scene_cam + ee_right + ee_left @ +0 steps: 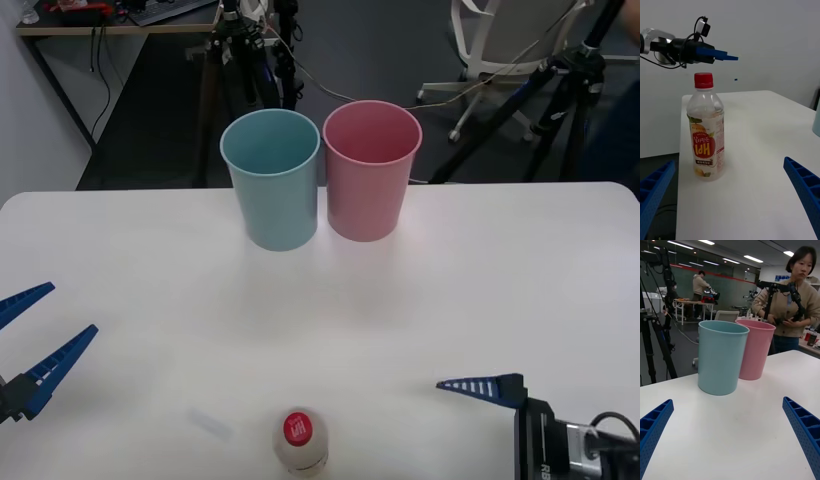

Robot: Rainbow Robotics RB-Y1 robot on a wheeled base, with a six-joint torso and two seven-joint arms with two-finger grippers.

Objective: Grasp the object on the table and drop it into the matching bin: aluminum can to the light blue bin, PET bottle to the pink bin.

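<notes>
The PET bottle (301, 441) stands upright at the table's (480, 290) near edge, red cap up. The right gripper (730, 202) faces it, fingers spread wide and empty. The left gripper (32, 340) hovers wide open, facing the light blue bin (272, 180) and pink bin (370, 170).

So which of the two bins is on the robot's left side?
The light blue bin. It stands at the far side of the table, right beside the pink bin, which sits toward the robot's right.
</notes>
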